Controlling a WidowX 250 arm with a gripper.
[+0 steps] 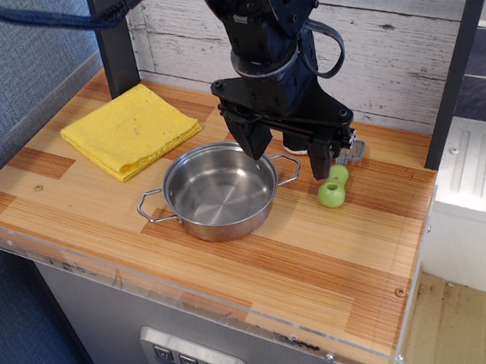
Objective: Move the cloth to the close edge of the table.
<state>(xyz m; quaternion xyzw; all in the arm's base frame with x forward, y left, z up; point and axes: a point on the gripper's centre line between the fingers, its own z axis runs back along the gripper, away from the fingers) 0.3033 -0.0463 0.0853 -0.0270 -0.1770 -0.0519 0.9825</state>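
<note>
The counter (320,269) is a light, striped-plank top with a clear acrylic rim along its near edge, sitting over a grey cabinet front (110,319). Behind it runs a whitewashed plank wall (385,48), with a dark post (114,39) standing at the back left corner.

The black robot arm (267,25) comes down from above at the back of the counter, just right of centre. Its pincer (284,144) hangs with its two dark fingers (321,159) spread apart, one over the far rim of the pot and the other down beside the green toy. It grips nothing; whether a fingertip actually touches the pot rim or the toy I cannot tell from here.

The steel pot (218,193) stands upright near the middle of the counter, wire handles on either side, and its shiny bowl holds nothing.

The cloth (130,130) is bright yellow, folded square with layered edges, lying flat at the back left of the counter. It sits to the left of the pincer, apart from it, with its nearest corner just beside the pot's rim. It is toward the wall rather than the near edge.

A small toy utensil with a green handle and grey head lies just right of the pot, under the pincer's right-hand finger.
</note>
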